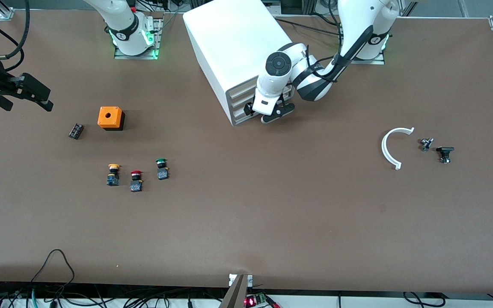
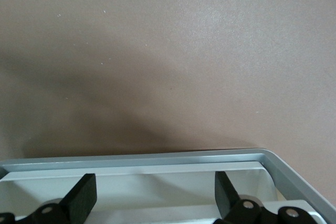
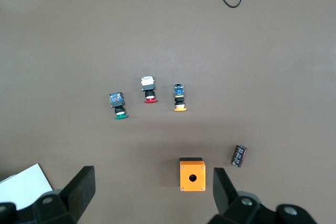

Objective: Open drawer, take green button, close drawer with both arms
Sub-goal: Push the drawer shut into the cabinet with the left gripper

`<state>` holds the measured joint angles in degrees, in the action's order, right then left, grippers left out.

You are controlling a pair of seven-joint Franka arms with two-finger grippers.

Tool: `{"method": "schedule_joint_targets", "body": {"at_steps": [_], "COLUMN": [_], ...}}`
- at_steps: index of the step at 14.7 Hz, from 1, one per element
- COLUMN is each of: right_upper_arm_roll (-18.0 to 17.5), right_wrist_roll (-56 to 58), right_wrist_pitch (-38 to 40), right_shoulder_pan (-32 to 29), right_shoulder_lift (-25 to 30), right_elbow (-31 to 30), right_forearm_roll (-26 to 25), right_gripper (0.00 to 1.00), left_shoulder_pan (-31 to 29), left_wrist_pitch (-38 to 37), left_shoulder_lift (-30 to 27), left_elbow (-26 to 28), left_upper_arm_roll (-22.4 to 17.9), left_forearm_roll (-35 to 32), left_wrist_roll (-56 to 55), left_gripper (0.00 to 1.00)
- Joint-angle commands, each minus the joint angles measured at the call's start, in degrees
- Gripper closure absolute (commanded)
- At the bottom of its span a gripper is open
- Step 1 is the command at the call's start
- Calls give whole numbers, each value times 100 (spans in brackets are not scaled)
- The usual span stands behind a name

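The white cabinet (image 1: 233, 42) stands near the arms' bases, and its three drawers (image 1: 241, 102) look shut. My left gripper (image 1: 272, 113) is open at the cabinet's front, low down by the lowest drawer. In the left wrist view its fingers (image 2: 79, 198) stand apart over the grey front rim (image 2: 157, 160), holding nothing. The green-capped button (image 1: 161, 169) lies on the table beside the red and yellow ones; it also shows in the right wrist view (image 3: 119, 106). My right gripper (image 1: 37, 96) is open and empty, high over the right arm's end of the table (image 3: 152, 192).
A red-capped button (image 1: 135, 181) and a yellow-capped button (image 1: 113, 174) lie beside the green one. An orange box (image 1: 111, 118) and a small black part (image 1: 75, 131) lie farther from the camera. A white arc (image 1: 394, 147) and two small dark parts (image 1: 445, 153) lie toward the left arm's end.
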<state>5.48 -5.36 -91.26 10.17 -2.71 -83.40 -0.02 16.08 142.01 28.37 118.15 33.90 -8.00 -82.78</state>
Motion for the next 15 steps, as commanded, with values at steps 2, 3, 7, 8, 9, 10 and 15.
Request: {"method": "schedule_joint_targets", "body": {"at_steps": [2, 3, 7, 8, 9, 10, 15], "right_upper_arm_roll": [-21, -21, -21, -21, -21, -21, -21], "right_wrist_roll": [62, 62, 62, 62, 53, 53, 44], "right_wrist_pitch": [56, 56, 56, 56, 56, 56, 56], "right_shoulder_pan": [20, 20, 20, 20, 20, 20, 20], "right_shoulder_lift": [-89, -89, -89, -89, -89, -98, -98], "right_elbow": [175, 175, 175, 175, 175, 175, 175], "right_forearm_roll": [-86, -86, -86, -86, -95, -95, -121], "right_gripper": [1, 1, 1, 1, 1, 1, 1], "left_shoulder_pan": [-61, -105, -220, -281, -412, -552, -1300], "left_wrist_pitch": [-86, -112, -2013, -2515, -2946, -3220, -4968], "left_shoulder_lift": [11, -32, -50, -50, -42, -50, -59], "left_elbow": [-55, -64, -992, -1300, -1581, -1784, -3189], "left_upper_arm_roll": [125, 117, 55, 29, 29, 29, -7], "left_forearm_roll": [150, 150, 79, 71, 62, 62, -401], "left_wrist_roll": [131, 244, 1280, 1543, 1851, 2167, 4345], "left_gripper": [1, 1, 1, 1, 1, 1, 1]}}
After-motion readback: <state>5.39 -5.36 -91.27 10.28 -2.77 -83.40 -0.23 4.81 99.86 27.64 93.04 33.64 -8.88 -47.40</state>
